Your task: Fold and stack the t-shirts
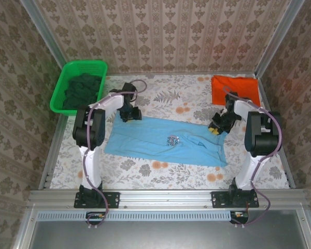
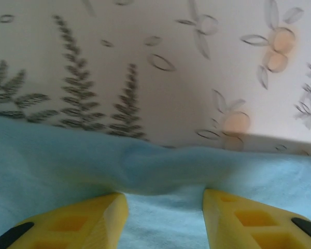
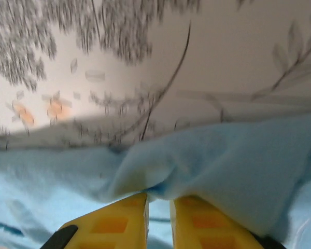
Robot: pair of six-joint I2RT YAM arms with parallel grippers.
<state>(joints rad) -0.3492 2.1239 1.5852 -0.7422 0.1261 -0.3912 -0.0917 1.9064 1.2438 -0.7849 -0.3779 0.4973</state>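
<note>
Lying flat across the middle of the desk [image 1: 160, 174], the light blue t-shirt [image 1: 145, 140] is stretching its long axis from left to right, slanting a little toward the near edge on the right side, with its chest print [image 1: 173, 139] facing up. Both arms are reaching over its far edge, one at each end. The left hand [image 1: 129, 113] is sitting at the far left corner with its fingers [image 2: 93, 218] standing well apart, released, the cloth edge lying between and just ahead of them but not pinched. The right hand [image 1: 216, 126] is sitting at the far right corner, its fingers nearly together and apparently grasping a raised pucker of the blue hem at their tips.

Judging from this, the fold is turning on that far edge: it is running along the shirt's length, and the rest of the shirt is lying toward the arm bases from both hands, so carrying the edge toward the near side would double the cloth lengthwise. The left hand is looking like the one needing to clench before any lift.

The orange-red t-shirt [image 1: 236, 89] is resting folded in the far right corner, well apart, nearer the right arm. The green basket [image 1: 62, 85] is holding dark cloth at far left.
</note>
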